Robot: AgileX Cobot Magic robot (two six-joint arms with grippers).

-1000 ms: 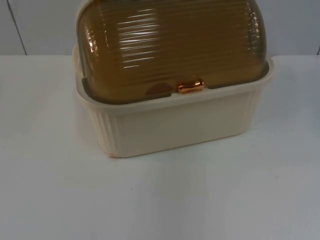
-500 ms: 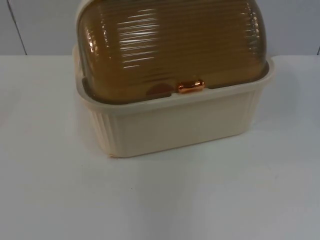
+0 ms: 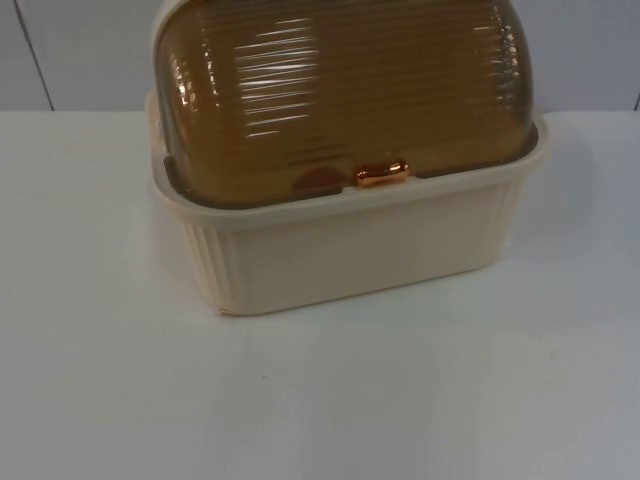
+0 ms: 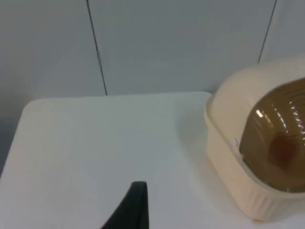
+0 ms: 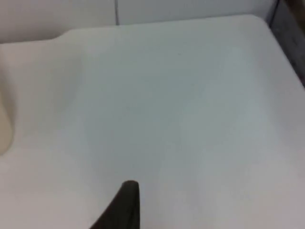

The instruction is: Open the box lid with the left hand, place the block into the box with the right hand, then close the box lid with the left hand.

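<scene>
A cream ribbed box point(image 3: 350, 250) stands at the middle back of the table in the top view. Its brown translucent domed lid point(image 3: 340, 90) is down, with a copper handle point(image 3: 382, 172) at its front edge. A reddish-brown shape, apparently the block point(image 3: 318, 181), shows through the lid just left of the handle. The left wrist view takes in the box point(image 4: 228, 167) from its side, with the lid point(image 4: 281, 138) down. My left gripper point(image 4: 136, 210) hangs over bare table, well apart from the box. My right gripper point(image 5: 126, 205) is over bare table, with a cream edge of the box point(image 5: 5, 124) off to one side.
The white table point(image 3: 320, 400) stretches in front of the box and on both sides. A grey partition wall point(image 4: 143, 43) with dark seams closes off the back. In the right wrist view the table's corner point(image 5: 267, 24) meets a dark gap.
</scene>
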